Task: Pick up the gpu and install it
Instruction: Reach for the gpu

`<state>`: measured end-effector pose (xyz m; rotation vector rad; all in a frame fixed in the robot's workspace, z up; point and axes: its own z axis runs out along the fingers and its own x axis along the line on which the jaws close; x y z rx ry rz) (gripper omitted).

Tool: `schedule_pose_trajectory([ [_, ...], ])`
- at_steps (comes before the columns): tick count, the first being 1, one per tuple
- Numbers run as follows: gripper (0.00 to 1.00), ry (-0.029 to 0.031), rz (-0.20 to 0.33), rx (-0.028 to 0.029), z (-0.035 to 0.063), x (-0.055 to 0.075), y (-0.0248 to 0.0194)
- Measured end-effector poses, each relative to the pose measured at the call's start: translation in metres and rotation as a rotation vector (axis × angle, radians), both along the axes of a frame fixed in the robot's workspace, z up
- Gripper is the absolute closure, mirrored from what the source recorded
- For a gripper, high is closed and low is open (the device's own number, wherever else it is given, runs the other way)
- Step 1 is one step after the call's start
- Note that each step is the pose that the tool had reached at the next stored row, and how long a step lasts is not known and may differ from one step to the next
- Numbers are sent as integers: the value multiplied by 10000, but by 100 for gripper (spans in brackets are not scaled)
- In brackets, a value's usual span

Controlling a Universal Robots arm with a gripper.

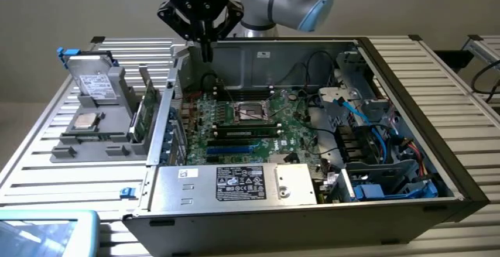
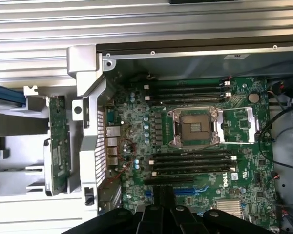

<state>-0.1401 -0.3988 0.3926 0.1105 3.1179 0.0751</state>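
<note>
The gpu (image 1: 149,108) is a green card standing on edge in the grey holder (image 1: 102,146), just outside the left wall of the open computer case (image 1: 406,110) as the exterior view shows it. The wrist view has the gpu (image 2: 58,146) edge-on beside the case's slotted rear bracket. My gripper (image 1: 205,49) hangs above the case's rear corner, to the exterior view's right of the card and higher than it. Its black fingers (image 2: 158,202) are shut with nothing between them, over the green motherboard (image 2: 200,161).
The holder also carries a silver hard drive (image 1: 95,84) and a square processor (image 1: 86,121). Inside the case lie the power supply (image 1: 234,184), memory sticks (image 1: 246,131) and loose cables (image 1: 367,134). All rests on a slatted metal table (image 1: 461,116).
</note>
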Motion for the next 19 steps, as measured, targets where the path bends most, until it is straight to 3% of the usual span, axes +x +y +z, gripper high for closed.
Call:
schedule_pose_trajectory([
  [19,88,1,-1,-1,-27,-857,1],
])
